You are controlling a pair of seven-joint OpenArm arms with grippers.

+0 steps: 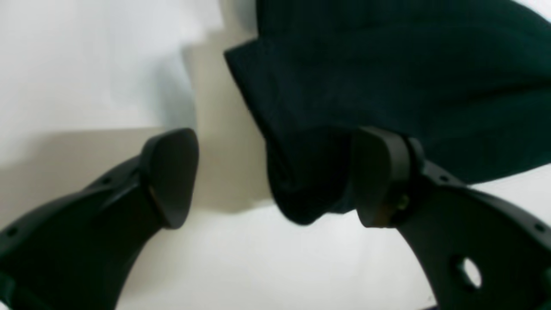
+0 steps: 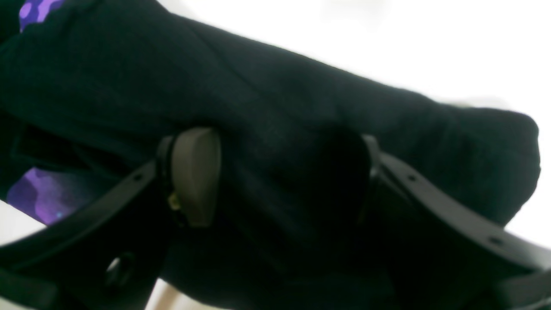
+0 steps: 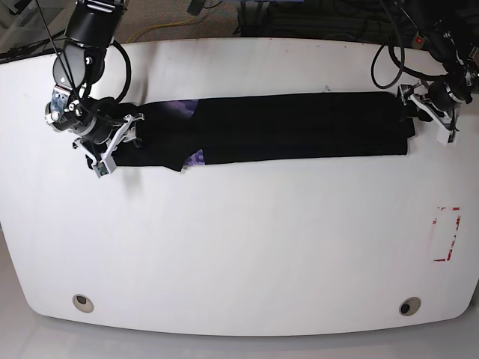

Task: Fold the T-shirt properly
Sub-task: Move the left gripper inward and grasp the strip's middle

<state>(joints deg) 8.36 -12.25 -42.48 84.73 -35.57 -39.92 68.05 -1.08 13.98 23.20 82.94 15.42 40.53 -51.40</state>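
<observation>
1. The black T-shirt [image 3: 292,126] lay as a long, soft strip on the smooth white counter [image 3: 239,254].
2. The left gripper [image 1: 275,176] was spread wide, one finger above the cloth's corner.
3. The right gripper [image 2: 284,181] stood wide above a thick fold; it was not squeezing.

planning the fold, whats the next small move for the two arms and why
Probably shift the left gripper over the black cloth T-shirt's end: only one finger overlaps cloth, its jaws open. The right gripper already hovers above cloth.

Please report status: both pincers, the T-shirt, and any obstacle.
Left pincer open at T-shirt corner. Right pincer wide above bunched cloth. T-shirt lies as long band. No obstacle seen.
</observation>
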